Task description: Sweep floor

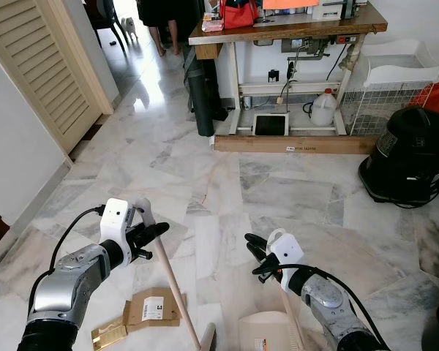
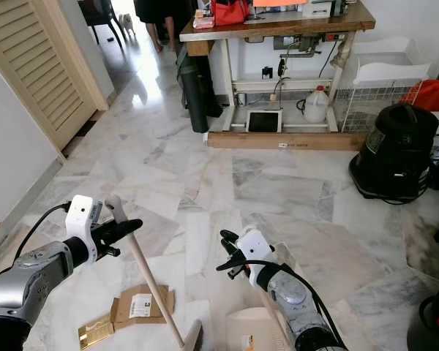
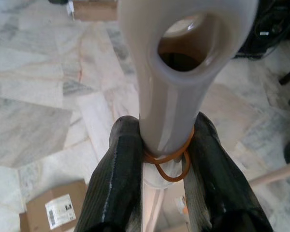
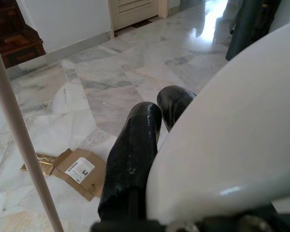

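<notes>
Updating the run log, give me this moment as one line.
left gripper: shut on broom handle | right gripper: holds dustpan handle | flattened cardboard box: on marble floor, unswept

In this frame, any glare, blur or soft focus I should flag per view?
Left eye view: window glare on the marble floor, otherwise sharp. Left wrist view: broom handle close-up and soft. Right wrist view: dustpan handle looms blurred; cardboard stays legible.
</notes>
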Tool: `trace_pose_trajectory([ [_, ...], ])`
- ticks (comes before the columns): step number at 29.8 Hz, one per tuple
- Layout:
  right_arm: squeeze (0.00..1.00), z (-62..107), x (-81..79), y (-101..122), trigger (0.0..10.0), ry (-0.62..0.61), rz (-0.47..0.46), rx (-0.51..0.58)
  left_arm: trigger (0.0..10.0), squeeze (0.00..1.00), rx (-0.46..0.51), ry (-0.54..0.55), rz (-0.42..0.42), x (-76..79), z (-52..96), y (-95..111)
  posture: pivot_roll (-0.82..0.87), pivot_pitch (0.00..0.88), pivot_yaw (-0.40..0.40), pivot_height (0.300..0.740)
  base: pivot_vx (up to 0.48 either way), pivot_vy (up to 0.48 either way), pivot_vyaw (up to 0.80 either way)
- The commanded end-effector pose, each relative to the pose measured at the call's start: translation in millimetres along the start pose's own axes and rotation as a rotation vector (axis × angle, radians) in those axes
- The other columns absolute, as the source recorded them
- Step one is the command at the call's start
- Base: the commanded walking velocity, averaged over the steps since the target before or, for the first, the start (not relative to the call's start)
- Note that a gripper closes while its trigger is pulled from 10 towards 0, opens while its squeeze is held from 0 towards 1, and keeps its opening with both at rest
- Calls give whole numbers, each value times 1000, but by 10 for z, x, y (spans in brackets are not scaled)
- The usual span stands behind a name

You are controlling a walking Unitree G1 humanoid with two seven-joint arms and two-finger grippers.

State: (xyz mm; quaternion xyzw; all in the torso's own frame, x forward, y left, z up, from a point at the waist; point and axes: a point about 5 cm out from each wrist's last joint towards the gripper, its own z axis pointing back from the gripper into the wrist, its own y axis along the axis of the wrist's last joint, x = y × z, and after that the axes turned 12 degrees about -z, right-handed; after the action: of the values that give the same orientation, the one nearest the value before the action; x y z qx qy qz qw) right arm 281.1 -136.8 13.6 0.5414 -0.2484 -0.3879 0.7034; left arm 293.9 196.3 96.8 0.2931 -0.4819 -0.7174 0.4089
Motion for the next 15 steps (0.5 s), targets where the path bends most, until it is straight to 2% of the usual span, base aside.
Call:
trace_pose_trajectory([
  [1, 0, 84, -141, -370, 10000, 23, -86, -180, 10000, 0, -47, -10, -4, -38, 17, -30, 133, 0, 164, 740, 0, 0, 0],
  [3, 0, 85, -138, -369, 10000, 22, -87, -179, 10000, 0, -60, -16, 14, -26, 7, -66, 132, 0, 164, 740, 0, 0, 0],
  [5, 0, 90, -136, -371, 10000, 21, -88, -179, 10000, 0, -71, 1, 84, -42, -16, -137, 127, 0, 166, 740, 0, 0, 0],
  [15, 0, 119, -115, -384, 10000, 15, -116, -173, 10000, 0, -75, 11, 175, -43, -70, -164, 116, 7, 164, 740, 0, 0, 0],
])
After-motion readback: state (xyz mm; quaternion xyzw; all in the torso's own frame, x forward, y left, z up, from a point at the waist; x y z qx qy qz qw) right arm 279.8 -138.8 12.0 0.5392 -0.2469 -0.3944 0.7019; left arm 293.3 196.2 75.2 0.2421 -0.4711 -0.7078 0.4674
